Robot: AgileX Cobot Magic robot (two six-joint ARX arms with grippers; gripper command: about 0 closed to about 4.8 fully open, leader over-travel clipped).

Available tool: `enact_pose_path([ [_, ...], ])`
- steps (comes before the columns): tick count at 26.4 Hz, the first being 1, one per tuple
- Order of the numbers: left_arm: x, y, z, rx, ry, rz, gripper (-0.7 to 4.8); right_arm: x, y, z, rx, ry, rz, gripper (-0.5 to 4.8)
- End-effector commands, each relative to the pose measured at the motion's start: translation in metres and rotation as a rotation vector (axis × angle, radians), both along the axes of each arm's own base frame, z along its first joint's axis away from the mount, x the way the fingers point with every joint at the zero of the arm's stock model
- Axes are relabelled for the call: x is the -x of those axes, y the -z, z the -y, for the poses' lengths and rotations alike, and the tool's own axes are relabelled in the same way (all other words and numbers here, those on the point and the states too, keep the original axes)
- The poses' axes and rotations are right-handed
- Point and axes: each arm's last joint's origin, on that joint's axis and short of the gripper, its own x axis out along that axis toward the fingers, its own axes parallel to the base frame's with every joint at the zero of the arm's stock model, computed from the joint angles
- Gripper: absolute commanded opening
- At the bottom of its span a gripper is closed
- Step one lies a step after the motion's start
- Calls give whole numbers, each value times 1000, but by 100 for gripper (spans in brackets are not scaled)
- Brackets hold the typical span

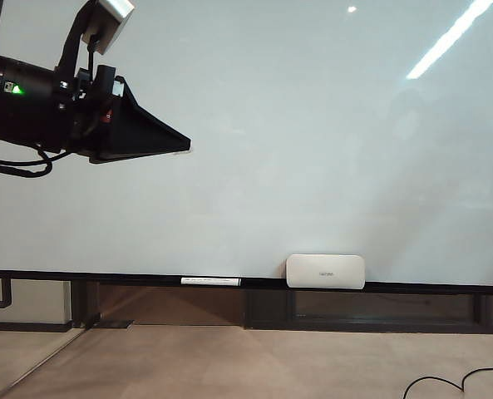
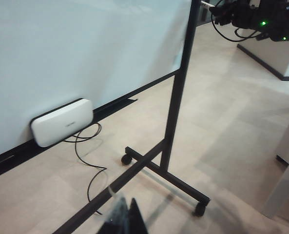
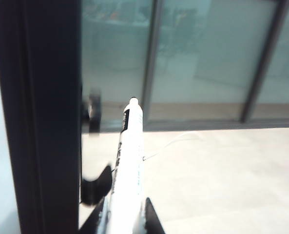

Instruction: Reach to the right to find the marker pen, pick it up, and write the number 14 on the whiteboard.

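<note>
**Pen in the right tool, board bare**

My right tool [image 3: 126,210] is off past the right edge of the whiteboard [image 1: 313,150], beside its black side frame [image 3: 42,122]. The jaws are closed on the marker pen [image 3: 129,161], pinching the lower barrel from both sides. The upper barrel and writing end stick out ahead of the tool. The tip is too blurred for me to read its nib.

My left tool [image 1: 179,146] hangs high on the left, in front of the board and pointing across it. Nothing shows in it. I see it side-on, and only as a dark sliver in its own wrist view [image 2: 125,220], but its jaws are together.

I expect the pen to be light and stiff, with a smooth plastic barrel that may slide or twist between the pads once the tip presses on the board. The grip sits low, which leaves a long lever. I would hold it firmly and press softly, so the nib does not push the pen back through the jaws. The glossy board should give little drag.

No digits of the number 14 show on the board. A capped marker [image 1: 210,281] and a white box [image 1: 325,271] rest on the bottom rail, and neither is my concern.
</note>
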Motion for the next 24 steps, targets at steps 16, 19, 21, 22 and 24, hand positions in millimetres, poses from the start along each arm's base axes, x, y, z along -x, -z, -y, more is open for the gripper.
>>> enact_pose_path([
  [16,75,-71,-38,23,-357,44,-6,101,-60,-133,-170,15,62,-1],
  [19,91,-83,-50,56,-486,102,-6,99,-76,-169,-202,-81,31,-1],
  [21,102,-89,-58,83,-560,139,-6,96,-90,-201,-195,-181,38,-1],
  [22,109,-93,-63,99,-612,161,-6,95,-101,-224,-187,-258,53,-1],
  [24,117,-96,-67,124,-603,190,-6,94,-112,-257,-176,-371,75,-1],
])
